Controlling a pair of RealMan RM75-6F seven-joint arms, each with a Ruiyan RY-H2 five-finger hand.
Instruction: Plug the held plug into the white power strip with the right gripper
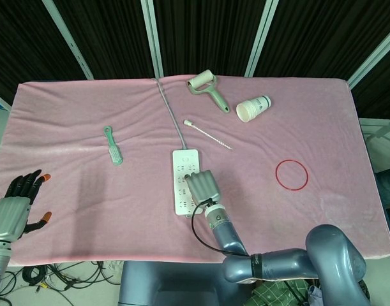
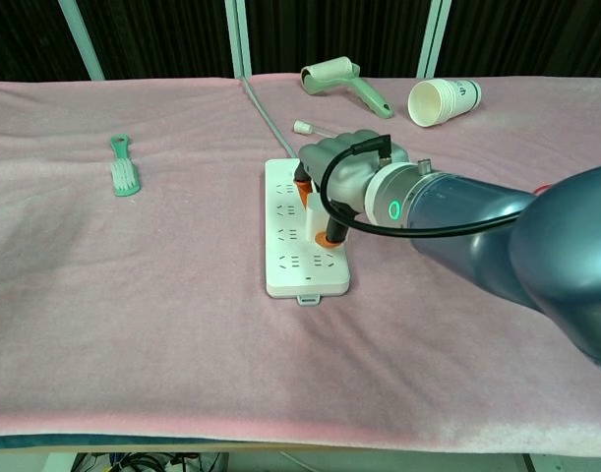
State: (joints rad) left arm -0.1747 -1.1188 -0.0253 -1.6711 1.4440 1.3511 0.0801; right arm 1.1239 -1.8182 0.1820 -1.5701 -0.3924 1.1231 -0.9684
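A white power strip (image 1: pixel 184 164) (image 2: pixel 288 236) lies mid-table, its grey cord (image 1: pixel 170 111) running to the far edge. My right hand (image 1: pixel 203 187) (image 2: pixel 345 171) hovers over the strip's right side with its orange fingertips (image 2: pixel 302 187) down on it. Between them it pinches a small white plug (image 2: pixel 317 212), which stands on the strip's sockets; how deep the pins sit is hidden. A black cable (image 2: pixel 331 193) loops from the hand back over the wrist. My left hand (image 1: pixel 19 204) hangs over the table's near-left corner, fingers spread, holding nothing.
On the pink cloth (image 1: pixel 73 121) lie a green brush (image 1: pixel 113 146), a lint roller (image 1: pixel 206 87), a tipped paper cup (image 1: pixel 253 108), a thin white stick (image 1: pixel 208 134) and a red ring (image 1: pixel 292 173).
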